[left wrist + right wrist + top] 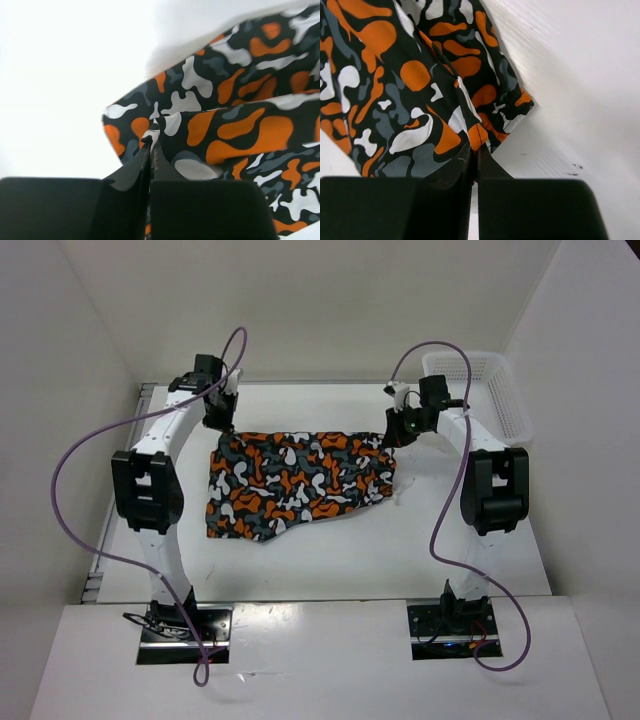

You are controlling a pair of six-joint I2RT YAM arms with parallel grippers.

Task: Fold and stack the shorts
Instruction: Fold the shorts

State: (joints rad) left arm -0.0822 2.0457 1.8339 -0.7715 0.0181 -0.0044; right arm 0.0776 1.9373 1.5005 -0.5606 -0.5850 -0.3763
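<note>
Shorts (300,483): camouflage cloth in orange, black, grey and white; held up by the upper corners in the middle of the overhead frame, a little left of centre; the upper edge runs straight across from one gripper to the other; the lower edge slants, reaching furthest down at the lower left and rising toward the right
Table (400,550): white; the shorts hang down onto it between the two arms
Left gripper (222,425): at the upper left corner of the shorts in the overhead frame; jaws pressed together; in its wrist view the black fingers (127,180) meet at the lower centre, with the corner of the cloth pinched at their tips; holding the shorts
Right gripper (393,435): at the upper right corner of the shorts in the overhead frame; jaws pressed together; in its wrist view the corner of the cloth is nipped between the tips at the lower centre; holding the shorts
Left wrist view: cloth fills the right side, one layer lapping over another; bright white at the upper left
Right wrist view: cloth fills the upper left; bare table on the right
Basket (500,390): white mesh; upper right of the overhead frame, beside the right arm, apart from the shorts
Cables (75,455): purple; one loops out from each arm
</note>
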